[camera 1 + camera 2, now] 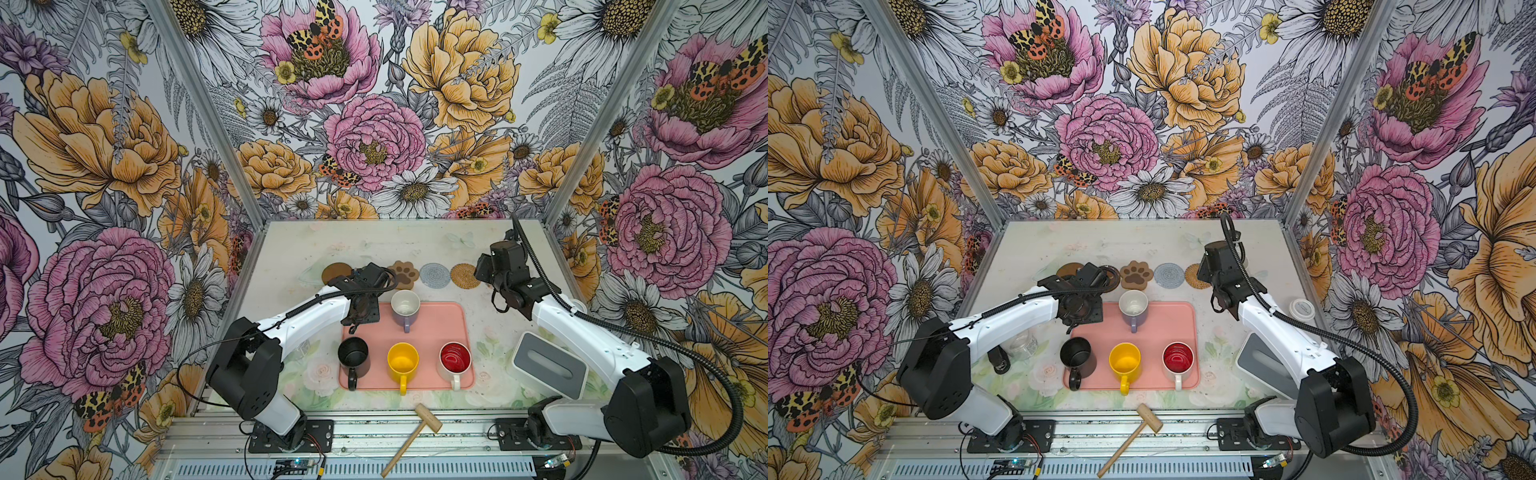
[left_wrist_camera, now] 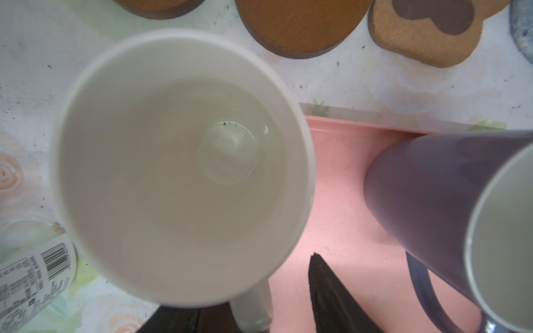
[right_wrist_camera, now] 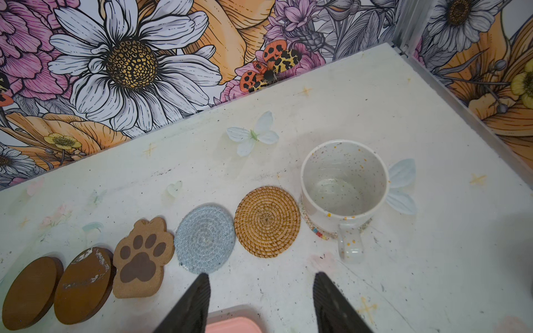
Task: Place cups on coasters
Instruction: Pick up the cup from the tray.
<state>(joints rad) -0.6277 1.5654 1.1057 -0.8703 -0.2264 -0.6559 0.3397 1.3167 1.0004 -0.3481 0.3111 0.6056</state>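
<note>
while the left gripper (image 2: 253, 291) is busy at the plain white glazed mug (image 2: 173, 173), that is where trouble looks likeliest.

far left, a clear jar (image 2: 37, 274) with a white paper label shows a barcode and small print too blurred to read. beside it the white mug fills the left wrist view at the far left corner of the flat pink plastic tray (image 1: 436, 324). i cannot tell whether the mug stands or hangs lifted. its handle (image 2: 253, 311) lies between the ribbed black fingers (image 2: 331, 294), which stand apart on either side. pink shows between one finger and the handle, but the rim mostly hides the other, so i cannot tell whether they pinch it.

a hold on so slim a handle could let the body swing or twist. its rim is near the lavender mug (image 1: 405, 311), which it could knock. beyond lie two brown wooden disc coasters (image 3: 83, 285), bare and crowded together. a mug set across their edges would sit tilted.

on the tray's near row stand a black mug (image 1: 353, 357), a yellow mug (image 1: 402, 363) and a white mug with a red inside (image 1: 455, 359).

further right lie the tan cork paw-shaped coaster (image 3: 141, 256), the grey-blue woven round coaster (image 3: 204, 239) and the tan rattan round coaster (image 3: 266, 222), all bare. the speckled white mug (image 3: 343, 184) stands on the pale woven coaster (image 3: 313, 227) at the row's right end. the right gripper (image 3: 261, 278) hovers near those rounds, fingers spread and empty.

a small white lidded paper cup (image 1: 1302, 309) carries print too small to read.
</note>
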